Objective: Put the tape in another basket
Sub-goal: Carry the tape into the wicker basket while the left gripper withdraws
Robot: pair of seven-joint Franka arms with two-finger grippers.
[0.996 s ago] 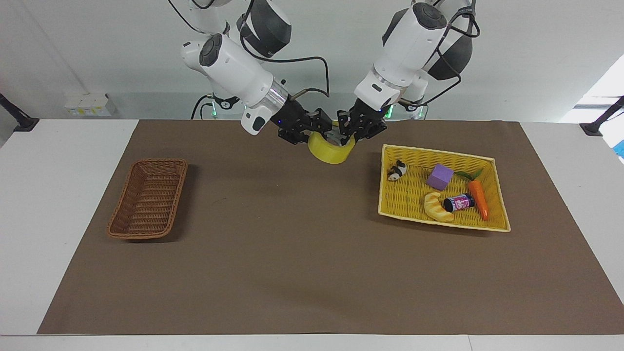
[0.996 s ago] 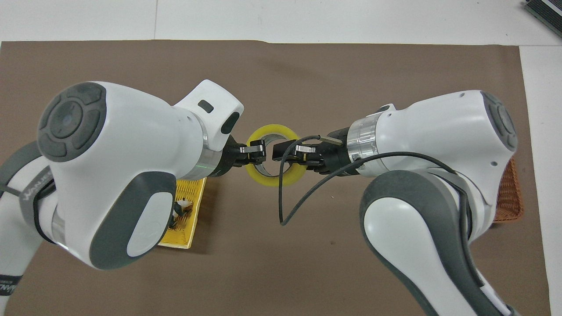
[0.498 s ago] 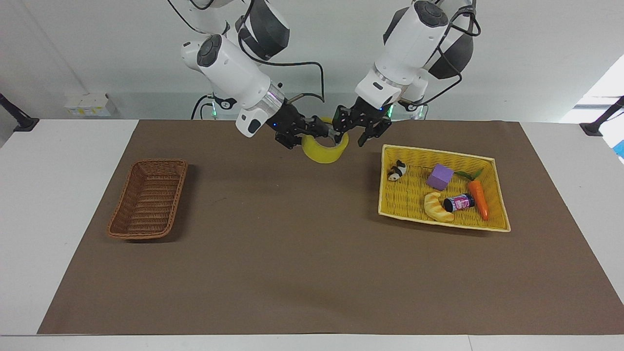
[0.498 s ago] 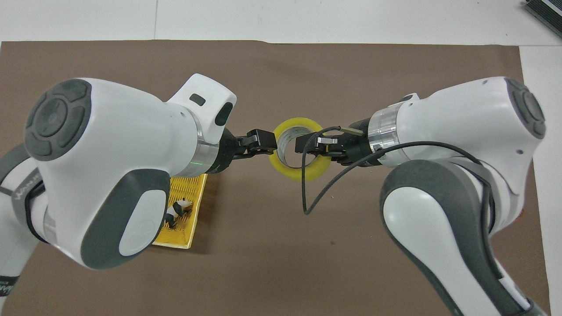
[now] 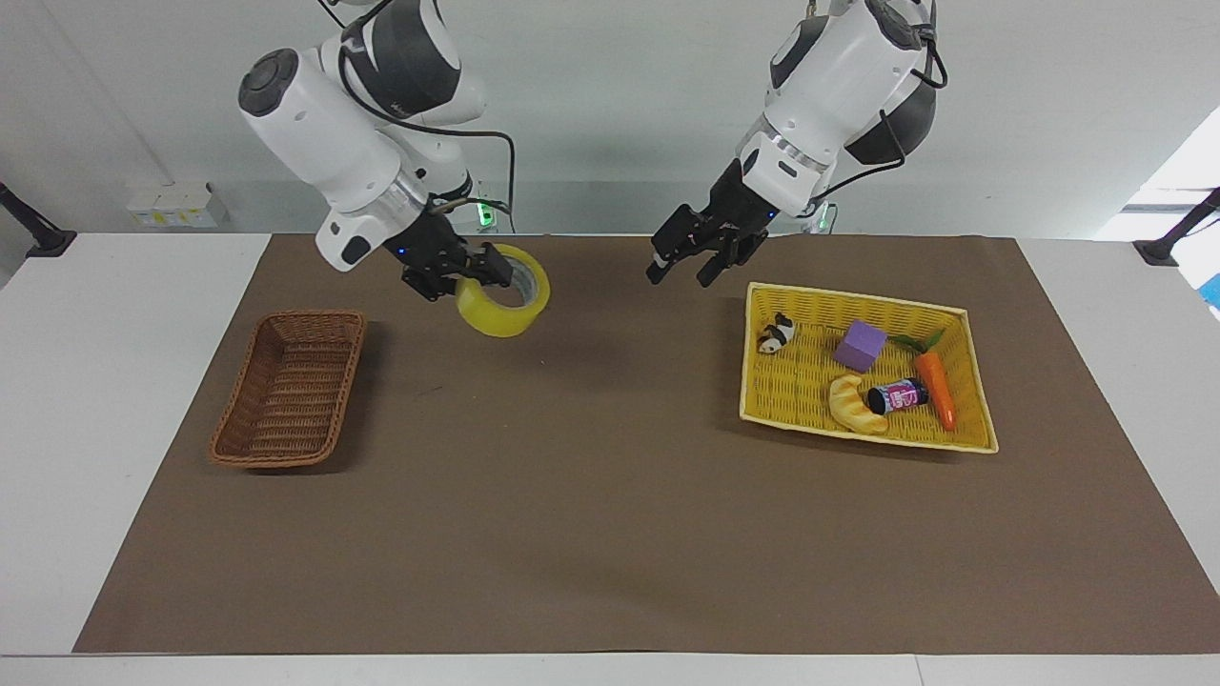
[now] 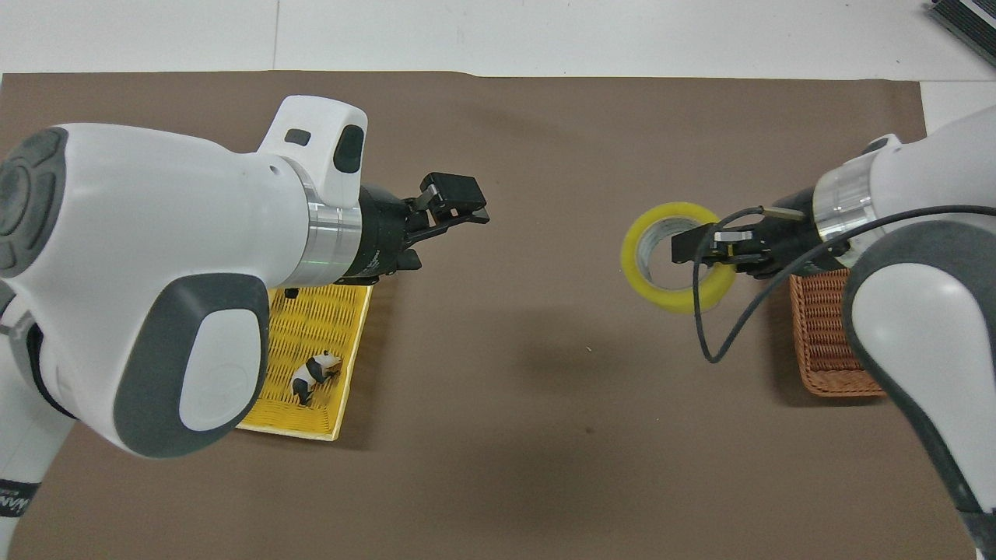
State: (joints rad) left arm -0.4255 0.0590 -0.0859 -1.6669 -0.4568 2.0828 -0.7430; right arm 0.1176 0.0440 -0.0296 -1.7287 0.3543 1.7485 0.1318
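I see the tape (image 5: 503, 304) in the air over the brown mat (image 5: 610, 534), near the wicker basket (image 5: 291, 389); my right gripper (image 5: 483, 270) clenches its rim; my left gripper (image 5: 681, 270) hangs released beside the yellow basket (image 5: 958, 314).

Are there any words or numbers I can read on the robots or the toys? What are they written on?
"WAN...": only the start of grey lettering on the left arm at the overhead view's bottom edge; the rest is cut off.
Small can in the yellow basket: a pink and white label, too small to read.
Tape, brown basket and the other toys: no text that shows.
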